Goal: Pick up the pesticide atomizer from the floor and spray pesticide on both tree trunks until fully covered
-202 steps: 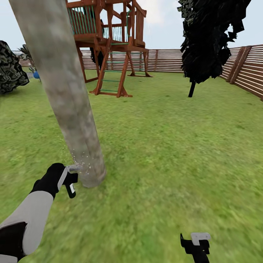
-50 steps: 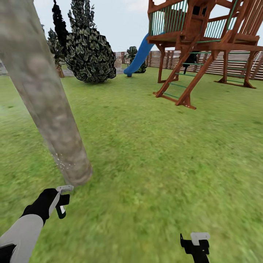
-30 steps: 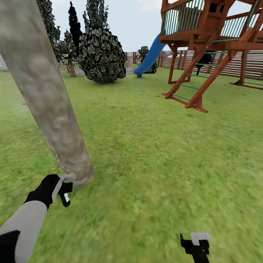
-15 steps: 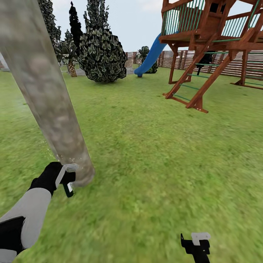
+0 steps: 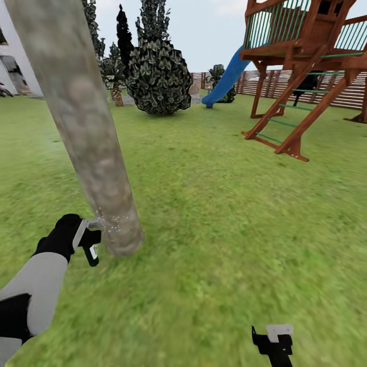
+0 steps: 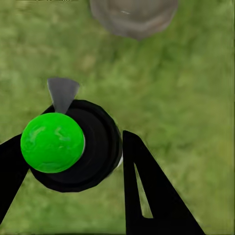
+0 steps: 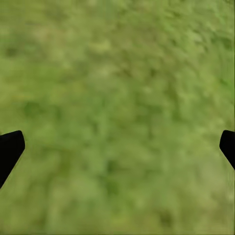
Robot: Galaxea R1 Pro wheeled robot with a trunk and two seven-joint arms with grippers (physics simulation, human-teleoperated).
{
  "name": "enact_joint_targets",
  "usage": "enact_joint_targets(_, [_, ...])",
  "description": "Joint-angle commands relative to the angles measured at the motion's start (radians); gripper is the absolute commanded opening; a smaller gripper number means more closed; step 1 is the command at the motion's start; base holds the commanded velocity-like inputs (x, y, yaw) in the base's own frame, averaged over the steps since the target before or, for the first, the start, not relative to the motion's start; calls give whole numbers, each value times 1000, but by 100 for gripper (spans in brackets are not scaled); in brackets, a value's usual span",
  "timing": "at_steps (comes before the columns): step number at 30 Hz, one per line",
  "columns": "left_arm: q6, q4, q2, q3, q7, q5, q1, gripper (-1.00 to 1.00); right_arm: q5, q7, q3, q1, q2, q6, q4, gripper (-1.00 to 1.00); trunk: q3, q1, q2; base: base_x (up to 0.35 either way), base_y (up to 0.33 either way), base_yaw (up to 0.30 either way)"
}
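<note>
One tree trunk (image 5: pixel 86 127), one atomizer (image 5: pixel 92 253), two grippers, one wooden play tower (image 5: pixel 306 56), one blue slide (image 5: pixel 227 76)

Fenced garden lawn (image 5: pixel 229 204) with playset (image 5: pixel 306 61)

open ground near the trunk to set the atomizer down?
Bare lawn runs from the tree trunk toward the play tower, with the right gripper hanging open over grass. Tight only at the trunk's base, where the left gripper holds the pesticide atomizer.
</note>
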Motion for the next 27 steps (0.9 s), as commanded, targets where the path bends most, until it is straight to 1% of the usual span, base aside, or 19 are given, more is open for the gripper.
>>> enact_joint_targets(1, [9, -7, 4, 3, -4, -3, -2, -100, -7, -3, 9, 0, -1, -2, 0, 100, -1, 0, 0, 0, 0, 273])
enact_joint_targets(3, [17, -42, 9, 2, -5, -6, -3, -100, -7, -3, 9, 0, -1, -2, 0, 100, -1, 0, 0, 0, 0, 232])
enact_joint_targets(5, [21, -90, 0, 0, -5, -7, 2, -100, -7, -3, 9, 0, -1, -2, 0, 100, -1, 0, 0, 0, 0, 59])
enact_joint_targets(7, [23, -104, -2, 1, -5, -6, 3, -100, -7, -3, 9, 0, -1, -2, 0, 100, -1, 0, 0, 18, -7, 10])
enact_joint_targets(10, [23, -107, 5, 1, -5, -6, 2, -100, -7, -3, 9, 0, -2, -2, 0, 100, -1, 0, 0, 136, -153, 2])
enact_joint_targets(16, [23, -107, 8, 1, -5, -6, 9, -100, -7, -3, 9, 0, -1, 0, 0, 100, -1, 0, 0, 67, -253, 0])
enact_joint_targets(24, [23, -107, -2, 1, -5, -5, 9, -100, -7, -3, 9, 0, -1, 0, 0, 100, -1, 0, 0, 1, -276, 0])
enact_joint_targets(27, [23, -107, -1, 1, -5, -4, 10, -100, -7, -3, 9, 0, 0, 0, 0, 100, -1, 0, 0, 0, -276, 0])
